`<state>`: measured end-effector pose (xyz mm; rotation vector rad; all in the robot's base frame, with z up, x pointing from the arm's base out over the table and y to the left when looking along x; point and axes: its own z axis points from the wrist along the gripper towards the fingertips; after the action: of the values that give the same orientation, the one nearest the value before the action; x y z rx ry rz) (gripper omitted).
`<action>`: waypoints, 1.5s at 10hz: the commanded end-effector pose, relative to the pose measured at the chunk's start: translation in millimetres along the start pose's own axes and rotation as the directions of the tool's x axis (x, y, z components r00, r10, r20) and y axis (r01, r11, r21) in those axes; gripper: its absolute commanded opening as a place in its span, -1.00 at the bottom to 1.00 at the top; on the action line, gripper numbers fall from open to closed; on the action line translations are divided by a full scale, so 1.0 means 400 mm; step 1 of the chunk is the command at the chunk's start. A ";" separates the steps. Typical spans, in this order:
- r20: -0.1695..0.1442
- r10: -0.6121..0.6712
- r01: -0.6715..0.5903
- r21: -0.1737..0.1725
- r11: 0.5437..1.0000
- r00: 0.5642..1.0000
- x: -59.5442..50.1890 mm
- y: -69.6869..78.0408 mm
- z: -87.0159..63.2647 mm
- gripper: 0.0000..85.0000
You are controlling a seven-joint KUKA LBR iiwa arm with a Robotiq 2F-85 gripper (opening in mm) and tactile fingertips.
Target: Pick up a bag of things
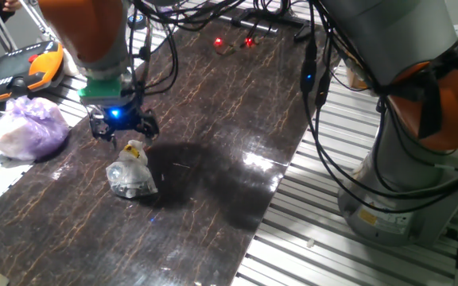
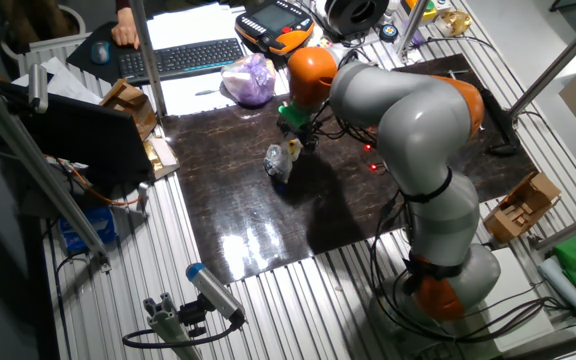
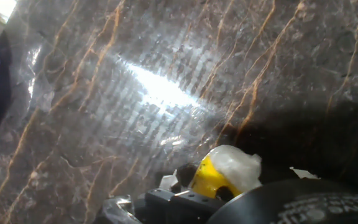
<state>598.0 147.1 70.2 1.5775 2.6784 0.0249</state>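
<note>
Dark marble-patterned sheeting (image 1: 213, 119) covered the slatted metal table, with bright glare patches on its surface. On this sheet lay the bag of things (image 1: 131, 174), a small clear bag with grey shiny contents and a yellow-white knotted top, toward the left side in one fixed view. The gripper (image 1: 122, 127) hung just above and behind the bag's knot, a blue light lit on its body. Its fingers were spread; no object was seen held. In the hand view the yellow-white knot (image 3: 225, 171) appeared close below the camera. A larger purple-white bag (image 1: 29, 125) rested at the sheet's left edge, well apart from the small bag. A keyboard (image 2: 180, 58) sat at the far side. No legible writing or brand marks were found.
</note>
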 end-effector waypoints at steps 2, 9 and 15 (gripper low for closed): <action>0.002 0.012 -0.012 -0.005 1.000 1.000 0.001 0.002 0.016 1.00; 0.022 0.039 -0.039 -0.010 0.999 0.999 0.027 0.005 0.061 1.00; 0.013 0.049 -0.048 -0.027 0.998 0.999 0.014 -0.005 0.079 0.28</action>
<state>594.6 150.6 38.6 1.6207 2.6210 0.0498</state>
